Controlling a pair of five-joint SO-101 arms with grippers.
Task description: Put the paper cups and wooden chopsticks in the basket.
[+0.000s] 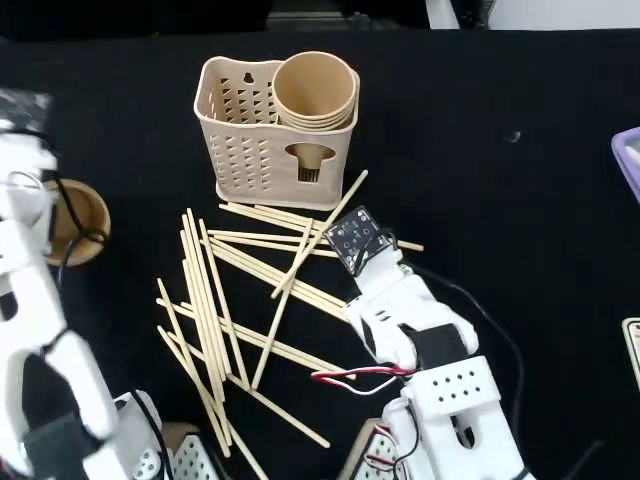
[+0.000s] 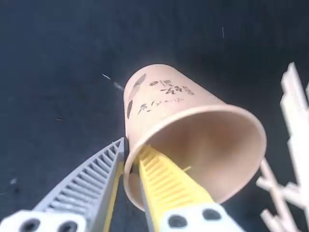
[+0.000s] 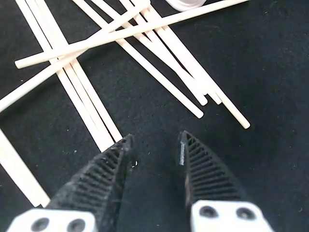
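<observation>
A black counter (image 1: 500, 200) carries everything. The perforated beige basket (image 1: 250, 150) stands at the far centre, and a stack of paper cups (image 1: 315, 90) is already nested in its right end. The wooden chopsticks (image 1: 205, 290) lie scattered and crossed on the cloth, from just in front of the basket down to the near edge. None of them is in the basket.

At the far left, the left gripper (image 2: 131, 145) has a loose paper cup (image 2: 178, 111) by its wall. The jaws are pinched nearly together on the rim, the yellow one inside the mouth and the grey one outside. The cup is tipped on its side, well apart from the basket.

The right gripper (image 3: 155, 142) hangs just near of the basket, over a bare patch of cloth beside several chopsticks. Its jaws are moderately parted and hold nothing.

The step in hand looks like the last cup's transfer. The next move would call for carrying the cup rightward and far, righting it mouth-up, and lowering it onto the stack or into the basket's left end. The right jaws would then need to straddle a single stick before pinching.
</observation>
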